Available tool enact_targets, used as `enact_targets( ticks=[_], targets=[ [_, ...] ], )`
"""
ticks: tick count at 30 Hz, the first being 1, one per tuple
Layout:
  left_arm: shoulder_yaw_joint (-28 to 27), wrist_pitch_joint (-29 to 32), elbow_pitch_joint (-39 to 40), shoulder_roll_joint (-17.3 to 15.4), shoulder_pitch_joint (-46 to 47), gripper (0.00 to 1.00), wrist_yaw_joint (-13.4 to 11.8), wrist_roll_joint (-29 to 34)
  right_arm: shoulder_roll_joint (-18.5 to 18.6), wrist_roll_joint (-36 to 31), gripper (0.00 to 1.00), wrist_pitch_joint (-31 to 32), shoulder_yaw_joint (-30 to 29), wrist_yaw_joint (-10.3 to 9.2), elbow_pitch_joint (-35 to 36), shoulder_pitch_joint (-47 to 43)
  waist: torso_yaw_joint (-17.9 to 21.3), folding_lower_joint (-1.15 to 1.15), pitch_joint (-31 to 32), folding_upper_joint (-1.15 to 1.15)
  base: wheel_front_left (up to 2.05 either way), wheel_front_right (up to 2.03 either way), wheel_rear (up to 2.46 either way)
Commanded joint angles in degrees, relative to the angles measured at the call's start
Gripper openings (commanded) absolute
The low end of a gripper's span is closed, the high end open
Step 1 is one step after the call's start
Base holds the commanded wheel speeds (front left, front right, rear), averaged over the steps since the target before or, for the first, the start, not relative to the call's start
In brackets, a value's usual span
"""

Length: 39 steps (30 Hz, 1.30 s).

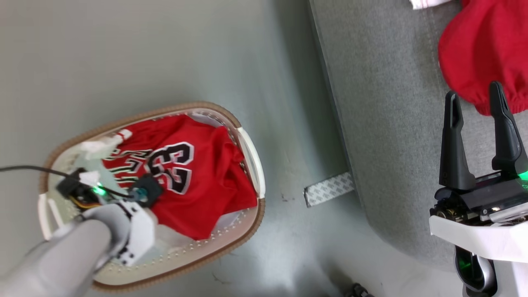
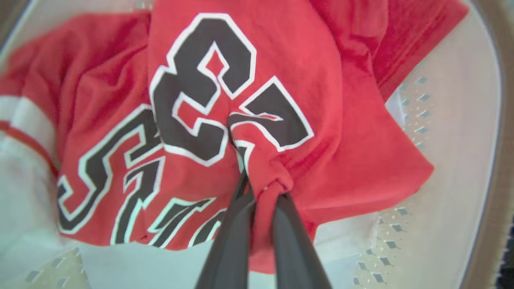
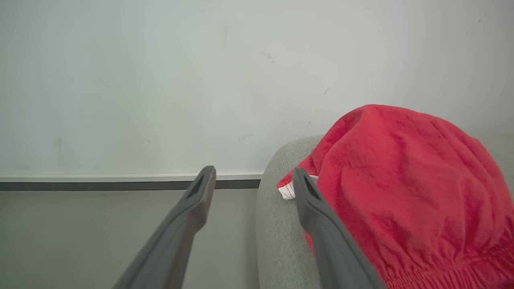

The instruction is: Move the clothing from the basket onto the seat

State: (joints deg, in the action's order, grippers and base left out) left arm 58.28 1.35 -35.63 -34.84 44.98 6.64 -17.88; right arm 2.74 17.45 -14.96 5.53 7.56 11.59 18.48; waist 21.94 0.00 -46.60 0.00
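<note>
Inside the basket (image 1: 165, 108), on the floor beside the seat (image 1: 392, 144), the jersey (image 2: 321, 120) is best raised straight up until its hem is clear of the brown rim, then carried across to the grey cushion where red shorts (image 1: 474, 41) are laid. A slow lift is advised, since only a small fold is held. The left gripper (image 2: 261, 188) is seen clamped on a bunched fold just below the "23". The right gripper (image 1: 473, 90) is held spread and empty over the seat, beside the shorts; contact cannot be told.
</note>
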Motion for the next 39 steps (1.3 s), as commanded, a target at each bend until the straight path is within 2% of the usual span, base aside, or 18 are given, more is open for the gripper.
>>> enact_targets(
  ticks=[1, 9, 15, 22, 29, 34, 39],
  targets=[
    [0.0, -0.9, 0.9, 0.7, -1.1, 0.0, 0.1, -0.9, 0.1, -0.5, 1.0, -0.1, -0.4, -0.15, -0.4, 0.0, -1.0, 0.0, 1.8, 0.0, 0.0, 0.0, 0.0],
    [-0.5, -5.8, 5.3, 4.9, -3.6, 0.0, 0.6, -6.6, 0.1, -2.9, 1.0, -0.1, -3.2, -0.15, -3.7, -1.1, -5.2, 0.0, 11.4, 0.0, 0.0, 0.0, 0.0],
    [-1.9, -10.7, 6.7, 8.4, -6.3, 0.0, 0.8, -13.2, 0.1, -4.1, 1.0, -0.1, -5.0, -0.15, -7.9, -3.2, -8.3, 0.0, 20.3, 0.0, 0.0, 0.0, 0.0],
    [-0.8, -13.9, 7.4, 13.1, -6.0, 0.0, 0.8, -19.5, 0.1, -5.7, 1.0, -0.1, -4.8, -0.15, -14.1, -5.1, -11.8, 0.0, 30.0, 0.0, 0.0, 0.0, 0.0],
    [-1.8, -15.1, 8.4, 16.3, -4.2, 0.0, 0.9, -23.2, 0.1, -5.9, 1.0, -0.1, -3.6, -0.15, -19.3, -6.5, -14.2, 0.0, 36.8, 0.0, 0.0, 0.0, 0.0],
    [-3.8, -15.3, 10.4, 17.4, -2.7, 0.0, 0.5, -25.4, 0.1, -4.8, 1.0, -0.1, -2.5, -0.15, -22.1, -7.2, -15.5, 0.0, 40.9, 0.0, 0.0, 0.0, 0.0],
    [-6.7, -14.8, 13.3, 17.0, -1.3, 0.0, -0.5, -27.8, 0.1, -2.9, 1.0, -0.1, 1.2, -0.15, -24.2, -7.5, -16.5, 0.0, 43.4, 0.0, 0.0, 0.0, 0.0]
  ],
)
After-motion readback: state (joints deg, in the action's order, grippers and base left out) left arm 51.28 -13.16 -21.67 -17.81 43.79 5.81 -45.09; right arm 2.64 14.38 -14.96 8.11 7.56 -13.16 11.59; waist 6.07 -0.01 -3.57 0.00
